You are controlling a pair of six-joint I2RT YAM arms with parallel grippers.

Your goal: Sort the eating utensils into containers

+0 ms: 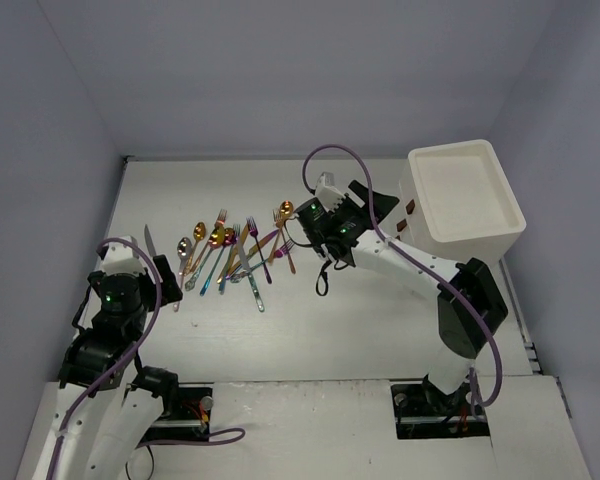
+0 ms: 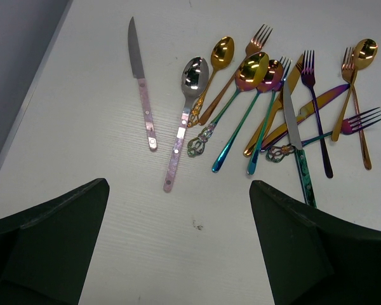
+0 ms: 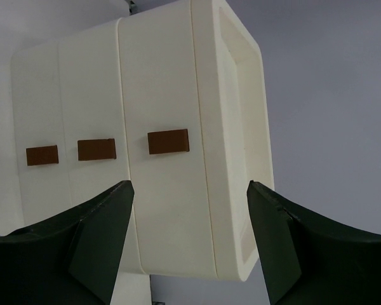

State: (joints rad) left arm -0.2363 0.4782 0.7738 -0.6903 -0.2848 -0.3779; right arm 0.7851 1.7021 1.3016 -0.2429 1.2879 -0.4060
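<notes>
Right wrist: three brown-handled drawers (image 3: 92, 95)

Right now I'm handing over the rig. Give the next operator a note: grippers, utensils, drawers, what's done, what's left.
Left gripper: open, empty, hovering near the utensils.
Right gripper: open, empty, facing the drawer unit.
Utensils: all in a loose pile left of centre; one knife lies apart on the pile's left.
Drawers: three, all shut.
Done: nothing visibly sorted.
Left: open a drawer, then move every piece.
</notes>
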